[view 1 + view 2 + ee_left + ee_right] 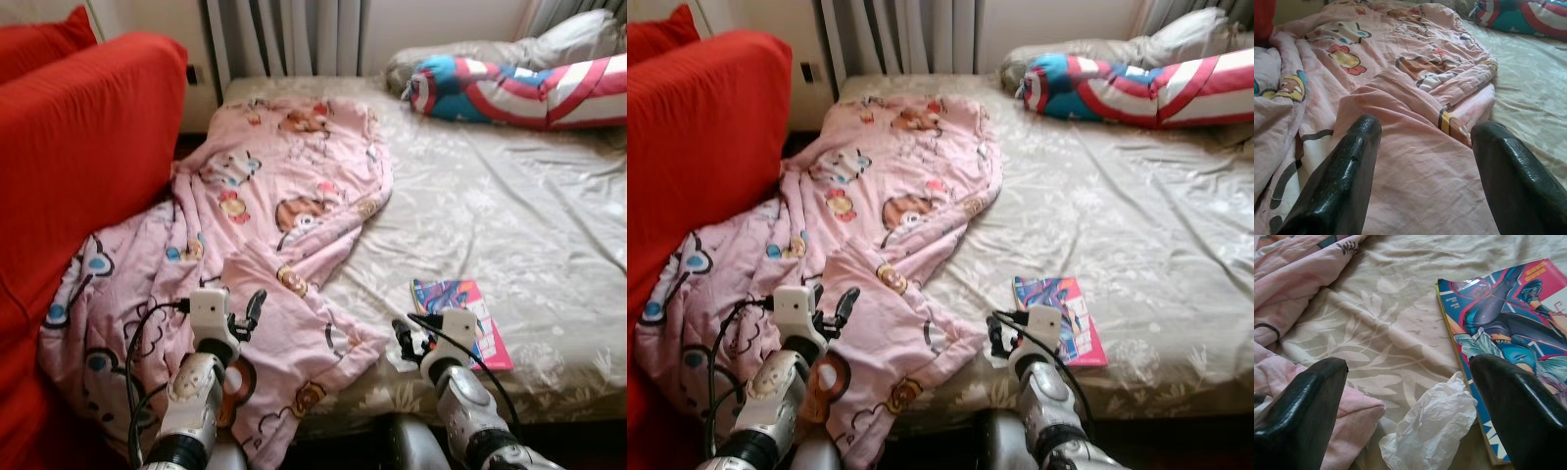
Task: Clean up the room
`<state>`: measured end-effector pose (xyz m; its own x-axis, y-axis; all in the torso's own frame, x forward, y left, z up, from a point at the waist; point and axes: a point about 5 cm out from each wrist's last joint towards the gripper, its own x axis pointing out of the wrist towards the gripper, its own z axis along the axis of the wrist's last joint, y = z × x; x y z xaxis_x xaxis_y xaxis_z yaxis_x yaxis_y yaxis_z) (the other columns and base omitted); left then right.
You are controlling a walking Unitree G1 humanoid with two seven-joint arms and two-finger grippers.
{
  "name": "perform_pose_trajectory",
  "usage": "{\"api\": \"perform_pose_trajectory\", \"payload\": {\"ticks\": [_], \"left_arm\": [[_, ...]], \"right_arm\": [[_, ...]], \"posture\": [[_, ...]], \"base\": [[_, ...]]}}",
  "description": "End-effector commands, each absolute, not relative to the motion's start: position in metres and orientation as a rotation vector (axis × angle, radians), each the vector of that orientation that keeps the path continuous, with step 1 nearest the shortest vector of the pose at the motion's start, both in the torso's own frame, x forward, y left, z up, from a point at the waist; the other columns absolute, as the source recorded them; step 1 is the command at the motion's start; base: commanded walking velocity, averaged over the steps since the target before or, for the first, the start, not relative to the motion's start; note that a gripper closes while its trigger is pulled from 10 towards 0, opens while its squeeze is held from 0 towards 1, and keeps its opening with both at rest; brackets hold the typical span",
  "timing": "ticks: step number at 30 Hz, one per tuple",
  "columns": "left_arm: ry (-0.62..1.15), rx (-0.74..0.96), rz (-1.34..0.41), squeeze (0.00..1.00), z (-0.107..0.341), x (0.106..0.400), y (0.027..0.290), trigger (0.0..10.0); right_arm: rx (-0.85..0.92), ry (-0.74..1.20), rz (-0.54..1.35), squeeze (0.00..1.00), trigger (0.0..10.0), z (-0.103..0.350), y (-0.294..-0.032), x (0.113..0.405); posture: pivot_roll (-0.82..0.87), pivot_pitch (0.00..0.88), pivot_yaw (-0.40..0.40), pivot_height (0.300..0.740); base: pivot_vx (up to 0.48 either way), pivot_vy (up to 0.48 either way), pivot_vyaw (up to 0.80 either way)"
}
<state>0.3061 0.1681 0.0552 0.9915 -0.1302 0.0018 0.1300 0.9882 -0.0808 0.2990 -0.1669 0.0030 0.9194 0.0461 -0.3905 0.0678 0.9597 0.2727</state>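
A rumpled pink cartoon-print blanket (265, 225) lies across the left side of the bed and hangs over its front edge. My left gripper (245, 315) hovers open just above the blanket's lower folds (1415, 161), holding nothing. A colourful magazine (468, 315) lies flat on the beige floral sheet near the front edge. A crumpled white tissue (1432, 423) rests against the magazine's (1508, 328) near corner. My right gripper (1410, 406) is open directly over the tissue, its fingers on either side of it and apart from it.
A red sofa (78, 157) stands close against the bed's left side. A striped red, white and blue cushion (509, 88) and a beige pillow (578, 39) lie at the head of the bed. The bed sheet (509, 206) on the right is bare. Curtains (284, 34) hang behind.
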Motion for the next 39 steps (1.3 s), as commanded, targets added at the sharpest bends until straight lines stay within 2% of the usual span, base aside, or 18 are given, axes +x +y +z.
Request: {"api": "perform_pose_trajectory", "payload": {"ticks": [1,7,17,27,31,39], "left_arm": [[0.014,-0.081,-0.127,0.00,0.054,0.303,0.170,10.0],[0.006,-0.082,-0.131,0.00,0.056,0.300,0.168,10.0],[0.008,-0.083,-0.134,0.00,0.058,0.297,0.167,10.0],[0.019,-0.084,-0.131,0.00,0.058,0.294,0.166,10.0],[0.021,-0.085,-0.128,0.00,0.059,0.294,0.166,10.0],[0.029,-0.083,-0.125,0.00,0.059,0.293,0.167,10.0]], "right_arm": [[0.324,0.377,-0.024,0.00,10.0,0.005,-0.168,0.300],[0.388,0.421,-0.034,0.00,10.0,-0.002,-0.164,0.295],[0.348,0.465,0.046,0.00,10.0,-0.005,-0.158,0.293],[0.340,0.488,0.007,0.00,10.0,-0.006,-0.161,0.294],[0.475,0.493,-0.042,0.00,10.0,-0.006,-0.159,0.295],[0.606,0.492,-0.053,0.00,10.0,-0.001,-0.155,0.301]], "posture": [[0.02,0.126,-0.036,0.586],[0.02,0.131,-0.034,0.586],[0.02,0.132,-0.035,0.586],[0.02,0.139,-0.039,0.586],[0.02,0.139,-0.040,0.586],[0.03,0.139,-0.043,0.586]], "base": [[0.000,0.000,0.00],[0.000,0.000,0.00],[0.000,0.000,0.00],[0.000,0.000,0.00],[0.000,0.000,0.00],[0.000,0.000,0.00]]}}
